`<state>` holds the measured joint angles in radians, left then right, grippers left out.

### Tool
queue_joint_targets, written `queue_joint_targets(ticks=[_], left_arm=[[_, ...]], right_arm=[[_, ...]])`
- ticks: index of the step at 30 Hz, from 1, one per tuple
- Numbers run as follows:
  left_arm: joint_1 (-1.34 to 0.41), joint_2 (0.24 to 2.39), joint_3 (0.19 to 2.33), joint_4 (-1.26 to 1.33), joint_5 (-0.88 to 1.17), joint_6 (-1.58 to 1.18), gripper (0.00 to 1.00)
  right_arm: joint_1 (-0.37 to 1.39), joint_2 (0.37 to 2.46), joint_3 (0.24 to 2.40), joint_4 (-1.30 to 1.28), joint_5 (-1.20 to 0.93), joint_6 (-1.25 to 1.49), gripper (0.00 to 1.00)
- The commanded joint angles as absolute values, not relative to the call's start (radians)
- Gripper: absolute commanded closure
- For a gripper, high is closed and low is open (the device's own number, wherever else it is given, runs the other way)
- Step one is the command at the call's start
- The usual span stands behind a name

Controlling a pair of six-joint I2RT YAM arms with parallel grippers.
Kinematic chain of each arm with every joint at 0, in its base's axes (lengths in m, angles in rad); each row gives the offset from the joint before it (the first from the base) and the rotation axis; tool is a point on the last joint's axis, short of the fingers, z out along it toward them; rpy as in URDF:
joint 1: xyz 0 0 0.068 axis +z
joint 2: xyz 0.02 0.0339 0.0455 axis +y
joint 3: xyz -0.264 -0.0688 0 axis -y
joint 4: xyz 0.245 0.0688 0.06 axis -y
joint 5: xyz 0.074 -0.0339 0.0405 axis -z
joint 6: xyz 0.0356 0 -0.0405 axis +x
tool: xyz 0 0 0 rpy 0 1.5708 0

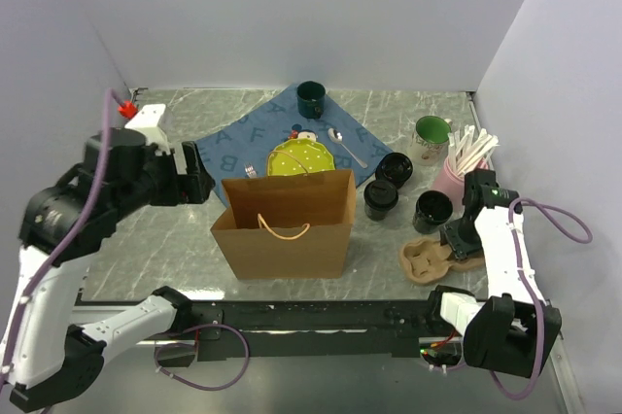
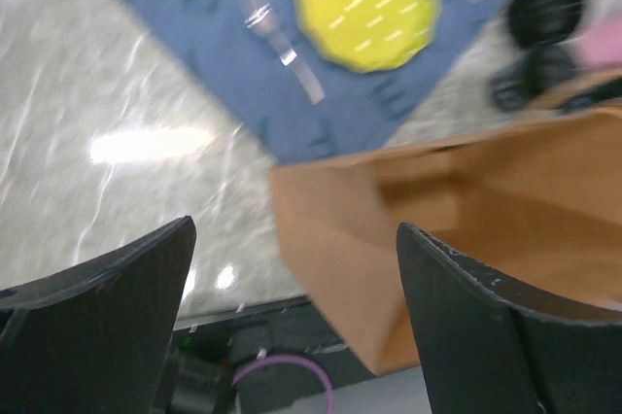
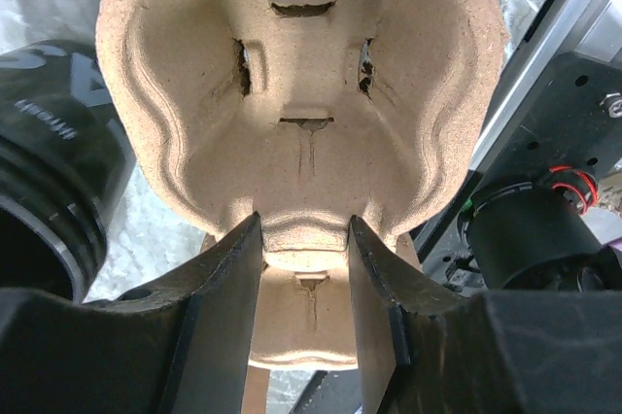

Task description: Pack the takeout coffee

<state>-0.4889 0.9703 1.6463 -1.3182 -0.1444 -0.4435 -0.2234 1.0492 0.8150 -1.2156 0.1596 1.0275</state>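
Three takeout coffee cups, black, two with black lids and one without, stand right of the bag (image 1: 394, 168) (image 1: 381, 198) (image 1: 432, 210); one cup (image 3: 58, 171) shows at the left of the right wrist view. The open brown paper bag (image 1: 287, 229) stands mid-table. My right gripper (image 3: 306, 229) is shut on the centre ridge of the brown pulp cup carrier (image 3: 301, 93), which lies at the table's near right (image 1: 428, 260). My left gripper (image 2: 292, 239) hovers open and empty above the bag's left corner (image 2: 466, 229); from above, the left gripper (image 1: 199, 176) sits left of the bag.
A blue placemat (image 1: 243, 142) behind the bag holds a yellow plate (image 1: 299, 156), a spoon (image 1: 345, 147) and a dark green mug (image 1: 311, 98). A pink holder of white sticks (image 1: 457, 171) and a green-lined cup (image 1: 432, 132) stand at the far right.
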Motion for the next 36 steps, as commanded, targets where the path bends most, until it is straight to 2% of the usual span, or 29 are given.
queue_joint_targets(ticks=[1,6,10,18,22,24,26,27,28,30,31,36], left_arm=[[-0.495,0.977,1.787,-1.217,0.049,-0.368,0.11],[-0.494,1.017,1.905,-1.184,0.176,-0.376,0.17],[-0.494,1.058,1.937,-1.157,0.325,-0.393,0.21],[-0.506,1.126,1.991,-1.077,0.387,-0.357,0.30],[-0.621,1.183,2.026,-1.046,0.249,-0.275,0.26],[-0.676,1.270,2.127,-1.069,0.122,-0.250,0.26],[-0.802,1.330,2.187,-1.051,0.040,-0.244,0.26],[-0.861,1.379,2.192,-1.033,-0.065,-0.236,0.26],[-0.991,1.405,2.195,-0.990,-0.122,-0.218,0.23],[-1.096,1.481,2.201,-0.945,-0.274,-0.158,0.20],[-1.148,1.502,2.209,-0.904,-0.281,-0.146,0.17],[-1.204,1.513,2.096,-0.730,-0.259,-0.149,0.17]], right_arm=[[-0.230,1.042,0.893,-1.238,0.149,1.029,0.62],[-0.233,1.003,0.896,-1.249,0.172,1.032,0.60],[-0.244,1.011,0.857,-1.244,0.098,1.038,0.60],[-0.244,1.040,0.936,-1.238,0.109,0.957,0.60],[-0.244,1.012,0.913,-1.201,0.078,0.924,0.60],[-0.244,1.015,0.905,-1.201,0.061,0.911,0.60],[-0.244,1.011,0.893,-1.187,0.043,0.899,0.60],[-0.244,1.008,0.868,-1.178,0.019,0.902,0.60],[-0.245,1.003,0.859,-1.167,0.005,0.908,0.60],[-0.247,1.008,0.873,-1.172,-0.028,0.914,0.60],[-0.245,1.008,0.888,-1.183,-0.040,0.920,0.60],[-0.235,1.003,0.925,-1.217,-0.040,0.940,0.60]])
